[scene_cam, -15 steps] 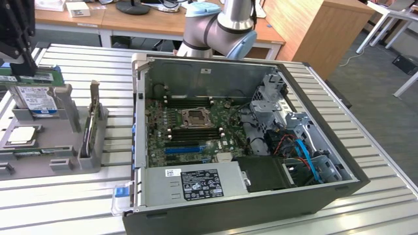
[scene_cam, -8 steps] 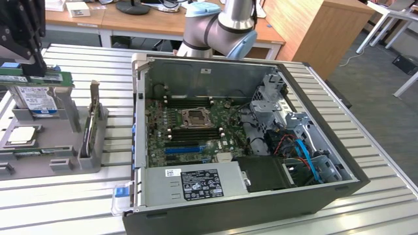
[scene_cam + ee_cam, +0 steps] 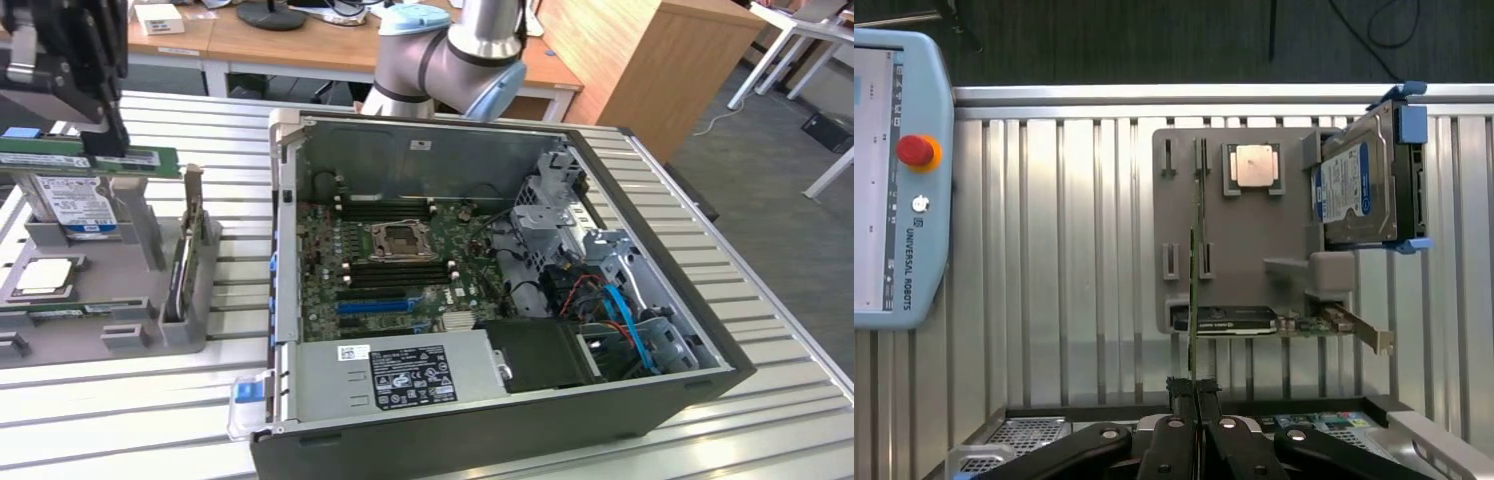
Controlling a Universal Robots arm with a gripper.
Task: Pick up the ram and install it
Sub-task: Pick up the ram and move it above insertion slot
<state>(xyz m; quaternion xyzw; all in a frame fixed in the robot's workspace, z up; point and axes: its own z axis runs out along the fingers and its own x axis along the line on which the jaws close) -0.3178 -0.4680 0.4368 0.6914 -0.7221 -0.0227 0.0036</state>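
The ram is a long green stick held level in the air at the exterior view's left, above the grey parts holder. My gripper is shut on its upper edge. In the wrist view the ram appears edge-on as a thin green line running out from my gripper over the holder. The open computer case lies to the exterior view's right, its motherboard showing long black slots on both sides of the processor socket.
In the holder stand a blue-labelled hard drive and a processor chip, with a card upright at its side. A teach pendant lies on the slatted table. The arm's base rises behind the case.
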